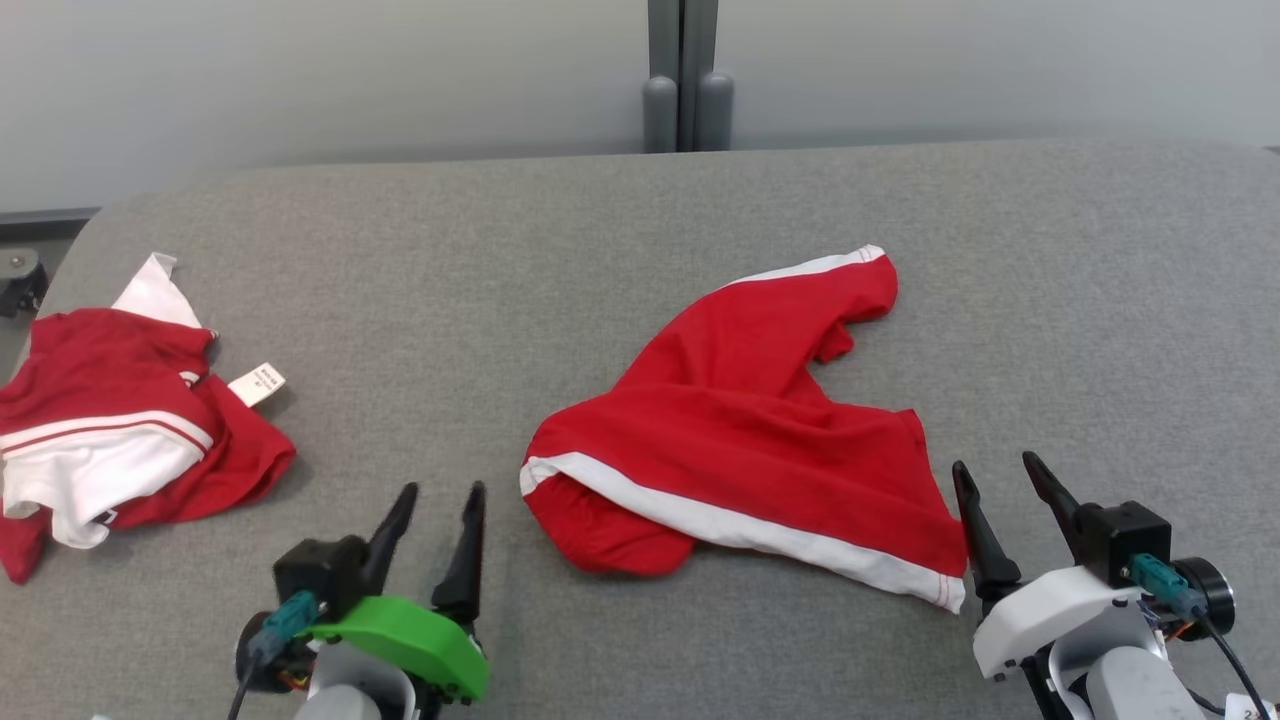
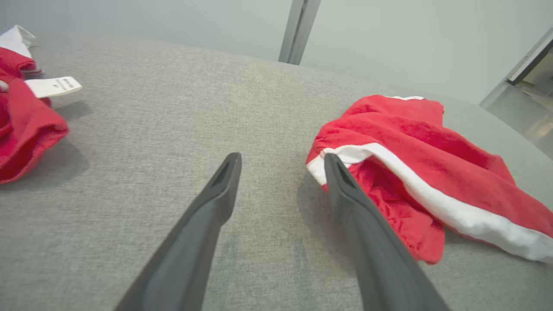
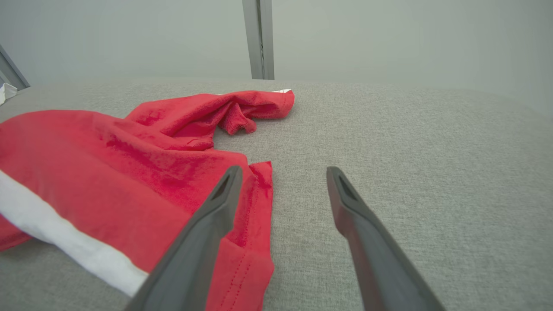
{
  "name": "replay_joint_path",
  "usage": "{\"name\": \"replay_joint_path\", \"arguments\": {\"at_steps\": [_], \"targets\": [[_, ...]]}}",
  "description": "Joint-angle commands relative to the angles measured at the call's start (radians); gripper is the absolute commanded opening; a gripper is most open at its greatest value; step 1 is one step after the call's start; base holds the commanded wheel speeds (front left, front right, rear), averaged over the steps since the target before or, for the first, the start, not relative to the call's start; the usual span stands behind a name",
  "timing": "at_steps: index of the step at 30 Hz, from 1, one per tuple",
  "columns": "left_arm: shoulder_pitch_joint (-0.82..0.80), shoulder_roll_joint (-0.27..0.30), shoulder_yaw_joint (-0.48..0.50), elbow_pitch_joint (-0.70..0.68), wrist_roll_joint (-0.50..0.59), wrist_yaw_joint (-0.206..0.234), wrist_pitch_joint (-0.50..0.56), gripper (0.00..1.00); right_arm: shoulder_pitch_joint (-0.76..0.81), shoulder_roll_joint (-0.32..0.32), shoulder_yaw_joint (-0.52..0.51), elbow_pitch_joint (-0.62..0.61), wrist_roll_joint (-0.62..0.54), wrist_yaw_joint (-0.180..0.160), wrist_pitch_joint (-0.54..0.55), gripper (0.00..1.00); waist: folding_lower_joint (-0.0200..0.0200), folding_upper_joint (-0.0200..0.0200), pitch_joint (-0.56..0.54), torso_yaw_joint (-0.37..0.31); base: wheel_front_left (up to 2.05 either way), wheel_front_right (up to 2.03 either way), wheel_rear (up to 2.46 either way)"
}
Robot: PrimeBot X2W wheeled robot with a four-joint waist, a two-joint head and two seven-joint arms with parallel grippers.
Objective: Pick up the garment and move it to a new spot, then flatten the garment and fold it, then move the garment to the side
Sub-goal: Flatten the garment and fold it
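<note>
I get no text I can actually read from here. The one printed item is a white care tag (image 1: 256,384) sticking out from the red-and-white clothing heap (image 1: 110,420) on the left. The left wrist view shows grey lines of small print on that tag (image 2: 54,86), but they are too fine and blurred to make out

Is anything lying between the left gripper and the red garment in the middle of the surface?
No. The head view shows a bare strip of grey surface between the left gripper and the red garment.
</note>
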Motion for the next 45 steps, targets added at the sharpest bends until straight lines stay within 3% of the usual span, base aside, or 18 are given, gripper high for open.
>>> {"name": "replay_joint_path", "arguments": {"at_steps": [1,7,12,28,29,31,34,35,45], "targets": [[0.043,-0.015,0.050,-0.019,0.042,0.014,0.000,1.00,0.022,-0.002,-0.001,-0.009,0.008,-0.002,-0.001,1.00,0.0000,0.0000,-0.021,-0.011,0.00,0.00,0.00],[0.127,-0.060,0.214,-0.124,0.255,0.034,-0.001,1.00,0.073,0.007,0.003,-0.031,0.019,-0.002,-0.001,1.00,0.0000,0.0000,-0.039,-0.031,0.00,0.00,0.00],[0.160,-0.088,0.273,-0.148,0.338,0.018,-0.001,1.00,0.098,0.009,0.029,-0.006,0.031,-0.002,0.000,1.00,0.0000,0.0000,-0.041,-0.038,0.00,0.00,0.00],[0.164,-0.101,0.261,-0.137,0.338,-0.010,-0.001,1.00,0.116,-0.004,0.127,0.085,0.050,-0.002,-0.001,1.00,0.0000,0.0000,-0.013,-0.015,0.00,0.00,0.00],[0.163,-0.101,0.258,-0.137,0.335,-0.010,-0.001,1.00,0.114,-0.004,0.131,0.090,0.052,-0.002,0.000,0.98,0.0000,0.0000,-0.012,-0.014,0.00,0.00,0.00],[0.161,-0.101,0.255,-0.136,0.334,-0.009,-0.001,1.00,0.109,-0.006,0.141,0.102,0.055,-0.002,0.000,0.53,0.0000,0.0000,-0.009,-0.012,0.00,0.00,0.00],[0.152,-0.101,0.249,-0.133,0.329,-0.010,-0.001,1.00,0.099,-0.009,0.146,0.113,0.062,-0.002,0.000,0.20,0.0000,0.0000,-0.001,-0.009,0.00,0.00,0.00],[0.149,-0.101,0.248,-0.133,0.328,-0.010,-0.001,1.00,0.096,-0.009,0.147,0.114,0.064,-0.002,-0.001,0.00,0.0000,0.0000,0.001,-0.009,0.00,0.00,0.00],[0.125,-0.101,0.165,-0.135,0.268,-0.026,-0.001,1.00,0.059,-0.041,0.045,0.027,0.066,-0.002,-0.001,0.00,0.0000,0.0000,0.027,-0.013,0.00,0.00,0.00]]}}
